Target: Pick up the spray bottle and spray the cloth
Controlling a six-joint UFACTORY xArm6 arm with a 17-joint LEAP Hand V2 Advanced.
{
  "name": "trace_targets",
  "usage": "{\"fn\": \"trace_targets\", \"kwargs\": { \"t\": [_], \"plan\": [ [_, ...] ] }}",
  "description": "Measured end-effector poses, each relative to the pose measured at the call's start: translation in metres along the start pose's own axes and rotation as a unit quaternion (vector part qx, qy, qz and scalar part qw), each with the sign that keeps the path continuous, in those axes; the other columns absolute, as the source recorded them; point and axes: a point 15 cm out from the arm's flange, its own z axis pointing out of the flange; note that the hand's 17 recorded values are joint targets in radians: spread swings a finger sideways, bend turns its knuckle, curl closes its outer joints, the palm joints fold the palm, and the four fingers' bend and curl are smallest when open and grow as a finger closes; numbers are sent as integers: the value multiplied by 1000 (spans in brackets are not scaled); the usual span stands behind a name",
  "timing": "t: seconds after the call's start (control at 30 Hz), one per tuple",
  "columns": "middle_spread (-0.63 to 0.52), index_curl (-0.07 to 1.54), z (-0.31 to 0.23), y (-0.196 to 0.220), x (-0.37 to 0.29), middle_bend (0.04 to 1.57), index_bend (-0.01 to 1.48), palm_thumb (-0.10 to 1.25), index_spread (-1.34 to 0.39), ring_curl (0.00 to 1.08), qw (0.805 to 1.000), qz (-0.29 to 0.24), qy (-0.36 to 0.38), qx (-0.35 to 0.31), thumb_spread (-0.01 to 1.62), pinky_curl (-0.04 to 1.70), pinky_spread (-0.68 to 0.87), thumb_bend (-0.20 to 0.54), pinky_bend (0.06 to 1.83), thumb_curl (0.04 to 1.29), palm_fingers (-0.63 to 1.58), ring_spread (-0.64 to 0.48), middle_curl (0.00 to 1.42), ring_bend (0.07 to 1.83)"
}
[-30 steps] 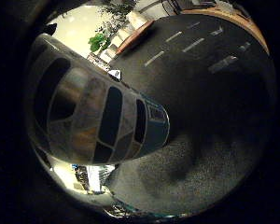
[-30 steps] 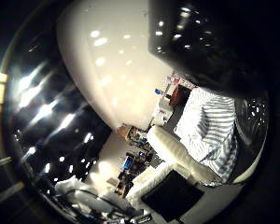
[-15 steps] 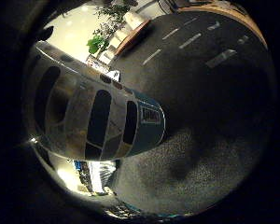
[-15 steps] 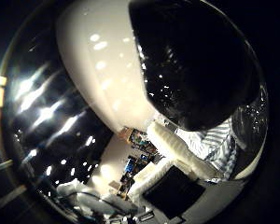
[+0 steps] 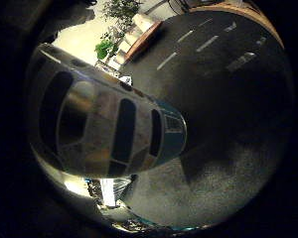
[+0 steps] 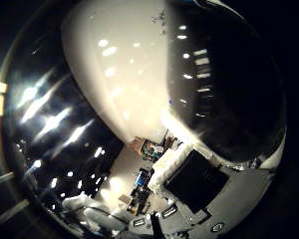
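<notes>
A glossy black rounded thing (image 6: 229, 84) fills one side of the thumb side palm view, very close to my palm; I cannot tell whether it is the spray bottle. Beside it shows a white and black finger (image 6: 189, 177) of my right hand. In the little finger side view the spray bottle, with dark panels and a teal end, is held over a dark grey surface (image 5: 223, 119). A bit of the striped cloth is in view below the bottle there.
A wooden rim (image 5: 144, 39) borders the dark surface, with a green plant (image 5: 107, 47) beyond it. A pale ceiling with lights (image 6: 119, 74) and room clutter (image 6: 149, 149) show past the black thing.
The black thing has spread across the thumb side view and now hides the striped cloth seen one second ago. The little finger side view has shifted slightly over the dark surface.
</notes>
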Motion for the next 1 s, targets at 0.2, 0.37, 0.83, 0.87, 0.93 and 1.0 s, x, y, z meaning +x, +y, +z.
{"fn": "trace_targets", "kwargs": {
  "t": [0.2, 0.37, 0.83, 0.87, 0.93, 1.0],
  "plan": [
    [-239, 387, 1, -1, -1, 589, 187, 721, -343, 370, 1000, 4, -6, 3, 1132, 160, -407, -18, 1197, 340, 838, -260, 541, 1079],
    [-278, 424, 1, -1, -4, 612, 190, 752, -394, 370, 1000, 7, -13, 5, 1137, 167, -483, -15, 1188, 348, 1005, -279, 564, 1064],
    [-253, 694, -1, -6, -6, 903, 506, 805, -457, 435, 1000, 12, -20, 17, 1125, 254, -507, -18, 1114, 375, 1308, -235, 646, 1138],
    [-239, 717, -1, -5, -6, 946, 543, 807, -448, 443, 1000, 12, -20, 17, 1126, 277, -480, -16, 1132, 378, 1315, -227, 650, 1154],
    [-223, 744, -1, -6, -6, 986, 593, 814, -437, 454, 1000, 12, -20, 17, 1121, 310, -447, -16, 1167, 383, 1325, -219, 652, 1178],
    [-209, 771, -1, -7, -6, 1033, 643, 823, -425, 469, 1000, 12, -20, 19, 1122, 349, -403, -16, 1207, 385, 1319, -216, 656, 1215]
  ]
}}
